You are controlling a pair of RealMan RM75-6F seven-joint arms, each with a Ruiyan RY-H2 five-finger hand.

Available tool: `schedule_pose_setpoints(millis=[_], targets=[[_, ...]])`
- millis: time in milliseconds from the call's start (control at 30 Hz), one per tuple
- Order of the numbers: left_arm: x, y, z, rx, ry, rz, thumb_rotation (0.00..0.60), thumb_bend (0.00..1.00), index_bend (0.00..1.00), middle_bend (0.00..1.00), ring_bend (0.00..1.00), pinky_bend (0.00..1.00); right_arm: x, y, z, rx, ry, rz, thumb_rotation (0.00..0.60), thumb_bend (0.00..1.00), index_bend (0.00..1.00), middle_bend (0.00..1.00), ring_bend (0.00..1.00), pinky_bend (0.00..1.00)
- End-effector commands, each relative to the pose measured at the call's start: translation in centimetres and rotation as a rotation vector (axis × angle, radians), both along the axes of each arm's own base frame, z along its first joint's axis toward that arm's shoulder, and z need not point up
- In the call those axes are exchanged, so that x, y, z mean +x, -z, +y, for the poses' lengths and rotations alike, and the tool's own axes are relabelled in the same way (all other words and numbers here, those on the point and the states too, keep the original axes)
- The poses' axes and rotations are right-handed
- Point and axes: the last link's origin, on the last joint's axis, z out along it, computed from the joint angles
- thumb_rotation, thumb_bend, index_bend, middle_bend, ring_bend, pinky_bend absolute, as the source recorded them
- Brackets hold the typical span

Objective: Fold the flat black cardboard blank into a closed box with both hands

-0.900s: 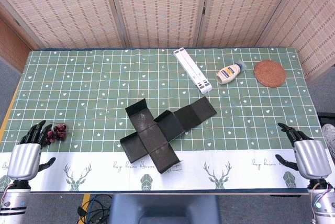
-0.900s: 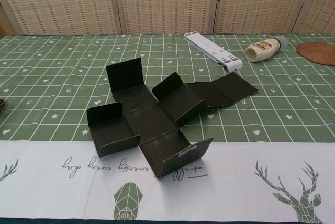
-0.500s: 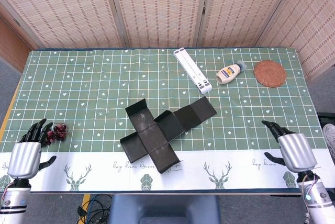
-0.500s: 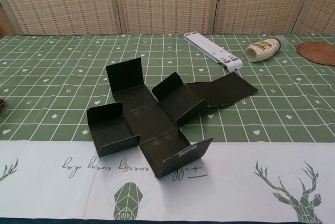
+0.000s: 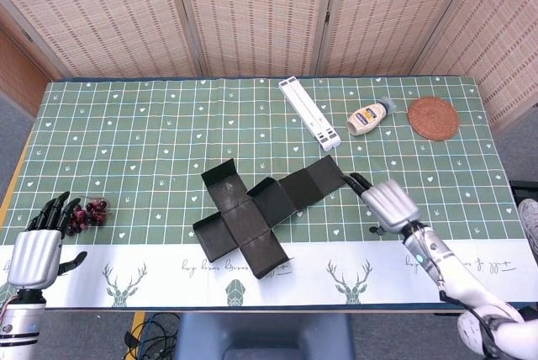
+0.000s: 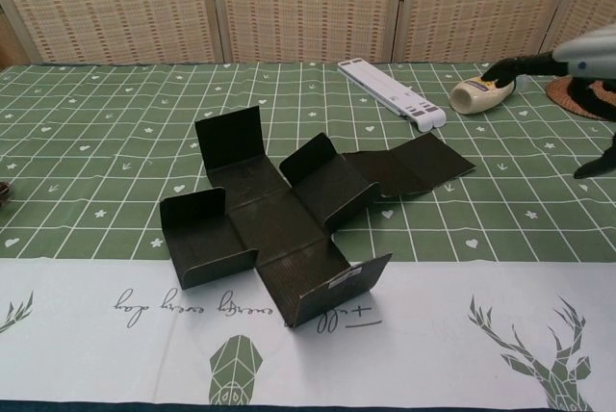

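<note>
The black cardboard blank [image 5: 249, 219] lies unfolded in a cross shape at the table's middle, near the white front strip. Several of its flaps stand partly up [image 6: 279, 224], and its long right flap [image 5: 315, 180] lies almost flat. My right hand [image 5: 388, 203] hovers just right of that flap, fingers stretched toward it and holding nothing. In the chest view the right hand [image 6: 580, 51] enters at the upper right, above the table. My left hand [image 5: 38, 246] rests at the front left corner, fingers extended and empty, far from the blank.
A bunch of dark grapes [image 5: 91, 213] lies just beyond my left hand. At the back stand a white folded stand [image 5: 309, 113], a mayonnaise bottle [image 5: 368, 118] on its side and a round woven coaster [image 5: 433, 118]. Wicker screens close off the far side.
My right hand has travelled from the front right table edge up and leftward to the blank's right flap. The left hand has stayed in place. The blank has not moved.
</note>
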Motion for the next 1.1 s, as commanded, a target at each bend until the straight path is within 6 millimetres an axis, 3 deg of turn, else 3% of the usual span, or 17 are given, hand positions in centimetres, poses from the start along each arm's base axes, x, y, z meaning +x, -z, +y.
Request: schedule_pose_setpoints(millis=[33, 400, 1100], targets=[[-0.1, 0.0, 0.0, 0.000, -0.003, 0.001, 0.600, 0.02, 0.12, 0.09, 0.10, 0.29, 2.8, 3.6, -3.6, 0.083, -0.039, 0.070, 0.600, 0.09, 0.00, 0.08, 0.74, 1.00], [-0.3, 0.2, 0.4, -0.013, -0.021, 0.016, 0.600, 0.02, 0.12, 0.09, 0.10, 0.27, 5.3, 8.9, -7.4, 0.138, -0.031, 0.151, 0.600, 0.09, 0.00, 0.07, 0.74, 1.00], [-0.7, 0.2, 0.6, -0.020, -0.030, 0.014, 0.600, 0.02, 0.12, 0.08, 0.10, 0.27, 6.8, 14.1, -10.0, 0.154, -0.021, 0.235, 0.600, 0.10, 0.00, 0.06, 0.74, 1.00]])
